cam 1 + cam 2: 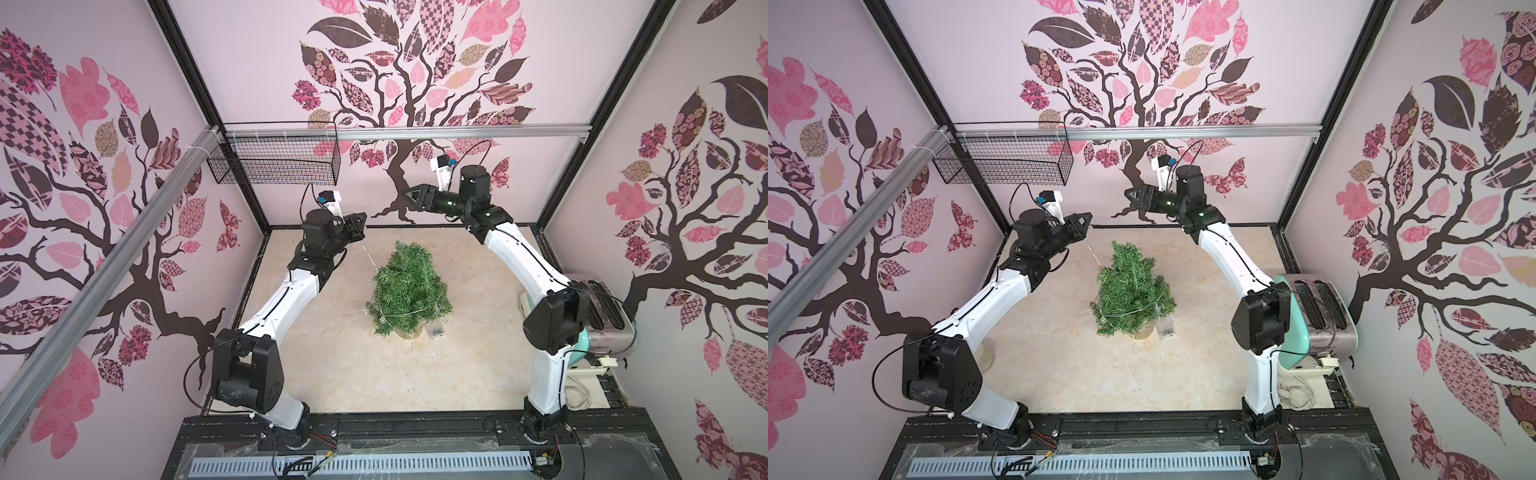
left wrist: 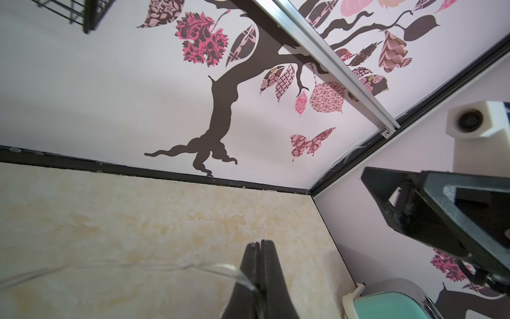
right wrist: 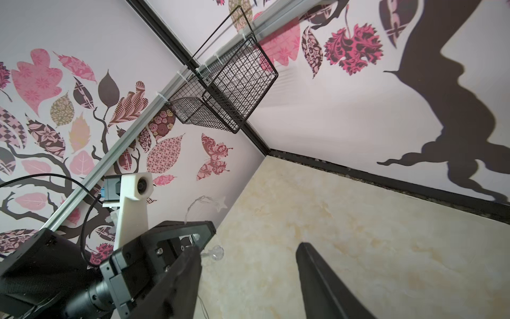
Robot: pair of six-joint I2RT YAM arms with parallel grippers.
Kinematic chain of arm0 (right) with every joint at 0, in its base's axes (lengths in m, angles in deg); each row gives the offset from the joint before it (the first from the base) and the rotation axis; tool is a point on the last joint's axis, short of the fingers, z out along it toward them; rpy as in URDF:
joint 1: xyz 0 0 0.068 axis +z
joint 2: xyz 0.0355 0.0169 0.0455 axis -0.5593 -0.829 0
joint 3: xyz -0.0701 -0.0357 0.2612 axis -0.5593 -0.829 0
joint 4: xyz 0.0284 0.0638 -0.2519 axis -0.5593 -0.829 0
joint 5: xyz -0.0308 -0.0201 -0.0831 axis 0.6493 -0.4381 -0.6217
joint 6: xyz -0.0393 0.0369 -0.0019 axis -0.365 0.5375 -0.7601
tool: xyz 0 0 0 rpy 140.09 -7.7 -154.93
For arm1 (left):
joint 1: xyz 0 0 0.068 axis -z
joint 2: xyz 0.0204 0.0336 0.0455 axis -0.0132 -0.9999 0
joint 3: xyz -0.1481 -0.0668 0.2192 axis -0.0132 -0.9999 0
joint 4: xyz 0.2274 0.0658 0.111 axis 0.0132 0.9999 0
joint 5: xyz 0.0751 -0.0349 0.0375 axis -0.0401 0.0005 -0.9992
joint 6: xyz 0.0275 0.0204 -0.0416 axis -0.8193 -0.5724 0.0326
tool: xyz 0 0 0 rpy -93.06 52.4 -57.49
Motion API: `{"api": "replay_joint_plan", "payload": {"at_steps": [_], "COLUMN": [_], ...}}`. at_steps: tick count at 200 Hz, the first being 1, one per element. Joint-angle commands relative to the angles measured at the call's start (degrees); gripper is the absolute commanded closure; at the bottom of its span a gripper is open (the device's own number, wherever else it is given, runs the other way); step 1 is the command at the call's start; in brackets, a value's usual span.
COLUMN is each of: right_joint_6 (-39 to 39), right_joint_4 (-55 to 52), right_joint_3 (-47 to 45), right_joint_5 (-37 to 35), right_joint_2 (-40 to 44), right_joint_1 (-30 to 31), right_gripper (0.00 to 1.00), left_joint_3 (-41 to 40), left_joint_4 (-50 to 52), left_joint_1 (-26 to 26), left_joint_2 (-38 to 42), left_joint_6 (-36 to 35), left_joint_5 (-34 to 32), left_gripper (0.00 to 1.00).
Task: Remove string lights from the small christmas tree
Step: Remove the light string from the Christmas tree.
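The small christmas tree (image 1: 409, 286) (image 1: 1131, 286) stands upright mid-table on a light-wood log base (image 1: 405, 332). The string lights (image 1: 381, 321) are draped round its lower branches, and their clear battery box (image 1: 435, 331) lies on the table beside the base. My left gripper (image 1: 362, 222) (image 2: 259, 245) hovers up and left of the treetop, shut on the strand (image 2: 220, 269), which runs down to the tree (image 1: 371, 259). A star (image 3: 220, 203) and a bulb (image 3: 216, 252) hang by it in the right wrist view. My right gripper (image 1: 405, 194) (image 3: 248, 251) is open and empty, high near the back wall.
A black wire basket (image 1: 274, 162) hangs on the back wall's rail at the left. A mint and chrome toaster (image 1: 602, 320) stands at the table's right edge behind my right arm. Walls close in the table on three sides.
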Motion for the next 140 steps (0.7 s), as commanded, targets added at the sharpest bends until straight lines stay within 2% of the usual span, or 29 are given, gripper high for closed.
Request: {"api": "replay_joint_plan", "payload": {"at_steps": [1, 44, 66, 111, 140], "right_joint_6": [0.0, 0.0, 0.4, 3.0, 3.1], "right_joint_4": [6.9, 13.6, 16.5, 21.1, 21.3], "right_joint_3": [-4.9, -20.5, -26.7, -35.6, -38.5], "right_joint_5": [-2.0, -3.8, -3.9, -3.7, -3.3], "right_joint_2": [7.4, 18.2, 22.7, 29.6, 32.0], "right_joint_1": [-0.7, -0.7, -0.7, -0.7, -0.7], "right_gripper": [0.38, 0.37, 0.37, 0.38, 0.37], "left_joint_3": [-1.6, -4.8, -5.1, -6.3, -9.1], "left_joint_4": [0.3, 1.4, 3.1, 3.0, 0.4], "left_joint_1": [-0.6, -0.6, -0.7, -1.7, -4.0], "left_joint_2": [3.0, 7.7, 8.7, 5.9, 5.7], "left_joint_6": [0.2, 1.7, 0.2, 0.5, 3.2], "left_joint_5": [-3.3, -9.1, -12.7, -14.8, -13.4], "left_gripper": [1.00, 1.00, 1.00, 1.00, 1.00]}}
